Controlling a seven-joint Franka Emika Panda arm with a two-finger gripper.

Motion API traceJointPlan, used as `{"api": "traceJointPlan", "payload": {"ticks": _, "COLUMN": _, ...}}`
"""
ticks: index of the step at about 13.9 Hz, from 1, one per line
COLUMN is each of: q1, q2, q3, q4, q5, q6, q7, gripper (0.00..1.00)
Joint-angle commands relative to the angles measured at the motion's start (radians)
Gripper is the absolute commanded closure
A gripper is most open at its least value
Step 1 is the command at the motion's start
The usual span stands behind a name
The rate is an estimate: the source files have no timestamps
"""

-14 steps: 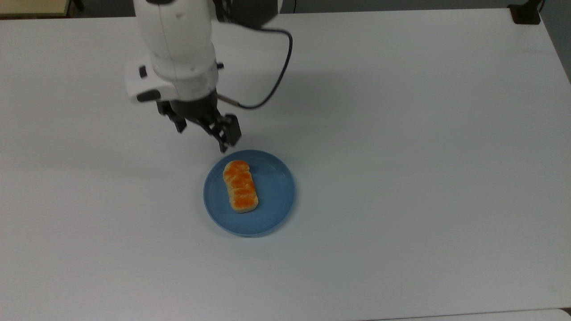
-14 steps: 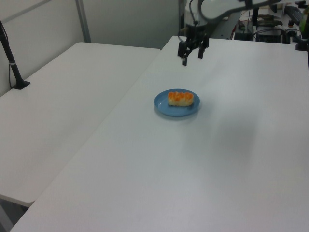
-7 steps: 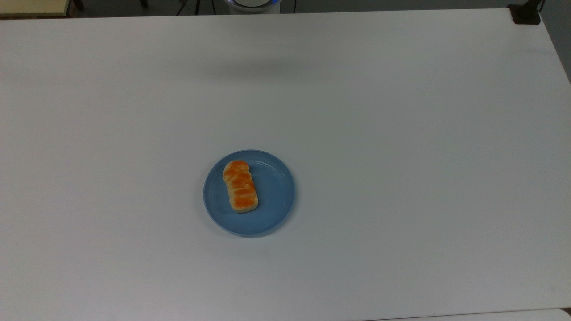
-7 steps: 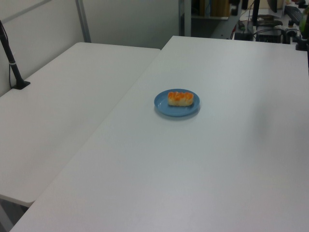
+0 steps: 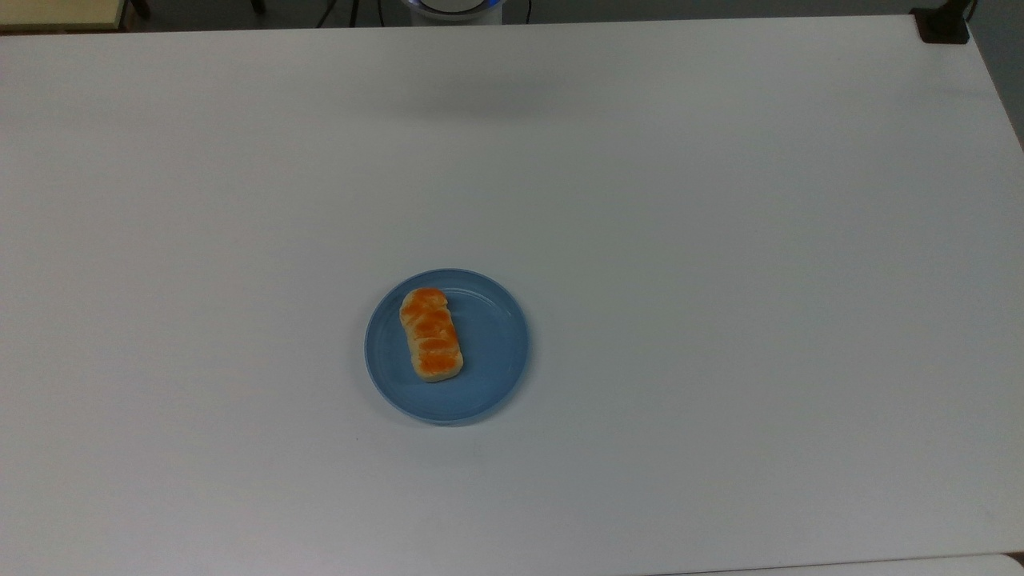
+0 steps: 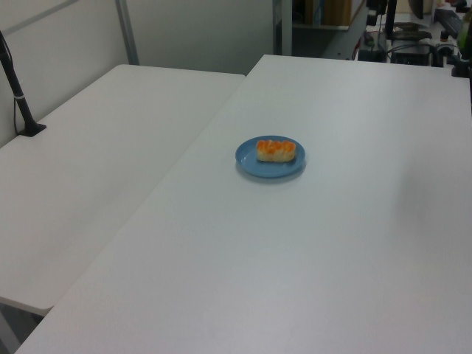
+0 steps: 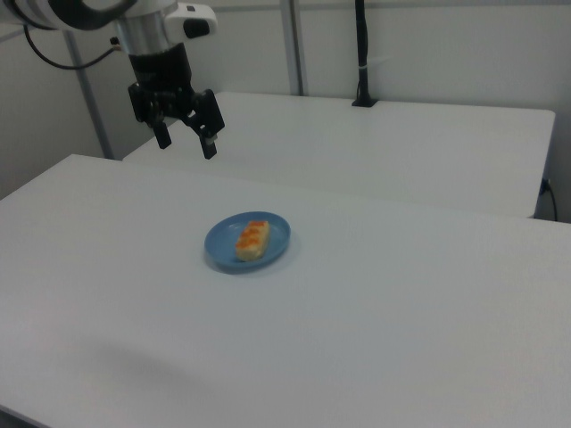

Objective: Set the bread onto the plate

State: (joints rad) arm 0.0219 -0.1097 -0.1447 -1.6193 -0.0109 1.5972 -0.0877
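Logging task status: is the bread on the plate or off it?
On. The bread lies flat inside the plate rim.

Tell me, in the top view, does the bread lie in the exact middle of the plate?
No, the bread lies toward the top view's left side of the plate, leaving bare blue surface on the right.

Smooth matt surfaces, with one glazed crust among them.

I see the bread with a glossy orange-brown top and pale, dull, slightly rough sides, lying on the plate, which looks like smooth blue plastic or glazed ware with a soft sheen and faint rings. Under it the table is a smooth, matt white laminate. In the right view the gripper looks like matt black plastic or metal, its fingers spread apart, below a glossy white plastic arm shell.
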Motion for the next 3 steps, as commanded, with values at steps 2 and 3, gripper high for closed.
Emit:
{"api": "traceJointPlan", "payload": {"ticks": 2, "q1": 0.021, "q2": 0.001, "q3": -0.019, "q4": -0.033, "q5": -0.015, "q6": 0.040, "q7": 0.025, "gripper": 0.00}}
{"api": "traceJointPlan", "payload": {"ticks": 3, "q1": 0.024, "q2": 0.007, "q3": -0.019, "q4": -0.028, "q5": -0.014, "q6": 0.038, "q7": 0.026, "gripper": 0.00}}
